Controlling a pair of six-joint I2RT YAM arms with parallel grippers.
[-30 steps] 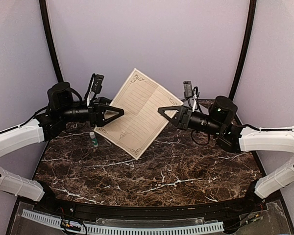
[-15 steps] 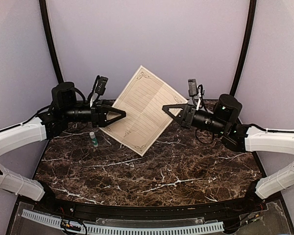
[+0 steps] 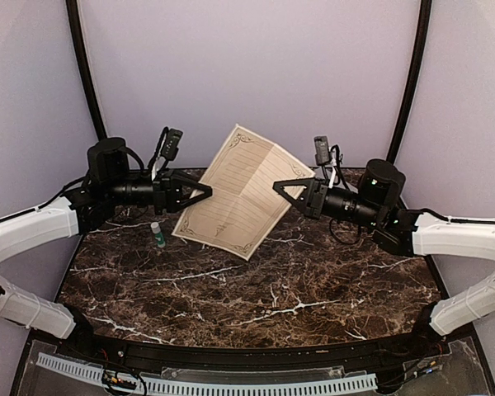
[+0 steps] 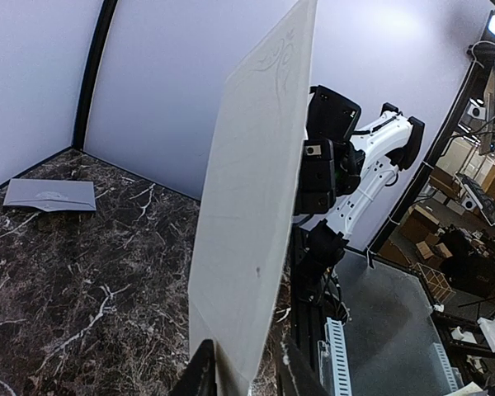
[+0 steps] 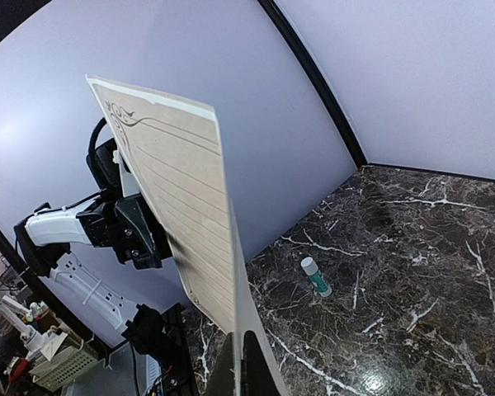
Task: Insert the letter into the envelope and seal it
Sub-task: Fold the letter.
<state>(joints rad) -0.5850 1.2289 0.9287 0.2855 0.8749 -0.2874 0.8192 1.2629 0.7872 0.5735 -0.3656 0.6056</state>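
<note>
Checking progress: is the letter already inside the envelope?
No, the right pincer alone holds the letter aloft, while the envelope lies apart on the table.

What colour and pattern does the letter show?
Cream, with a thin dark ornamental border and ruled lines; the letter shows clearest in the top external view.

One letter (image 3: 239, 198), one envelope (image 4: 49, 195), one glue stick (image 3: 157, 234), and two pincers: left pincer (image 3: 207, 191), right pincer (image 3: 276, 186).

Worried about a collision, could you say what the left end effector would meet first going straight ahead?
Probably the right end effector, facing it across the letter only the right one grips; depth unclear.
</note>
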